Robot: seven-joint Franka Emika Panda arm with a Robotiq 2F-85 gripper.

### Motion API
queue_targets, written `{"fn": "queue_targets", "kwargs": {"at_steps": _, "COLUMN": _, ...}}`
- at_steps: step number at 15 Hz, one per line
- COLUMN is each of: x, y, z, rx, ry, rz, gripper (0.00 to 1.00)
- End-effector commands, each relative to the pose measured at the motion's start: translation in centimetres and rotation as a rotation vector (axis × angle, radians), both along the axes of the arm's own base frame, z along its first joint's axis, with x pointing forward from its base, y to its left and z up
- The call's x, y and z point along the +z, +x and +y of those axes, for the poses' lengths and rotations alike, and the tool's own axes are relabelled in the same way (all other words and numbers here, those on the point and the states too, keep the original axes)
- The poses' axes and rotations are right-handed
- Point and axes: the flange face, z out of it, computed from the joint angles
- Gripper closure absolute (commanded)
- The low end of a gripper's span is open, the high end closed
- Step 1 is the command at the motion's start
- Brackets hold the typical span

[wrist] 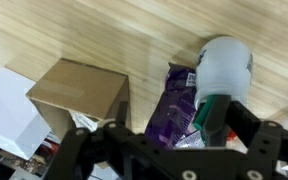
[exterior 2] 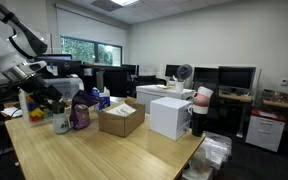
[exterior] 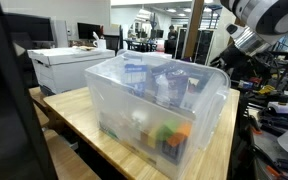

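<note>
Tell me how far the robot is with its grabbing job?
Done: nothing looks picked up. The purple bag and the white container sit on the wooden table. In hand: the gripper hangs open and empty above them, near the cardboard box. Left: probably all of it, coming down and closing on something.

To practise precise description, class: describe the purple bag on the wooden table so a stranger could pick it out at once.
Find the wooden table and the brown cardboard box on it. Between that box and a white container is the purple bag. Its purple, soft wrapper sets it apart from the plain brown box and the smooth white container.
</note>
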Motion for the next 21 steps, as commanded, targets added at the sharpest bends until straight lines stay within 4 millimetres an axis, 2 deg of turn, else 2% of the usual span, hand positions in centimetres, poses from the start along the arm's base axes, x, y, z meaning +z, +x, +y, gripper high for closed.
{"fn": "queue_targets", "kwargs": {"at_steps": 1, "x": -1.3, "y": 0.3, "z": -0.3, "rx": -0.014, "ry": 0.020, "rz": 0.062, "gripper": 0.00}}
{"fn": "queue_targets", "kwargs": {"at_steps": 7, "x": -2.7, "y": 0.0, "z": 0.1, "rx": -0.019, "ry": 0.061, "rz": 0.117, "gripper": 0.00}}
{"fn": "queue_targets", "kwargs": {"at_steps": 11, "x": -4.0, "y": -0.7, "z": -0.6, "rx": -0.045, "ry": 0.074, "rz": 0.159, "gripper": 0.00}}
{"fn": "queue_targets", "kwargs": {"at_steps": 15, "x": -5.4, "y": -2.2, "z": -2.3, "rx": -0.092, "ry": 0.063, "rz": 0.207, "gripper": 0.00}}
{"fn": "queue_targets", "kwargs": {"at_steps": 21, "x": -6.4, "y": -5.1, "z": -5.8, "rx": -0.193, "ry": -0.011, "rz": 0.237, "gripper": 0.00}}
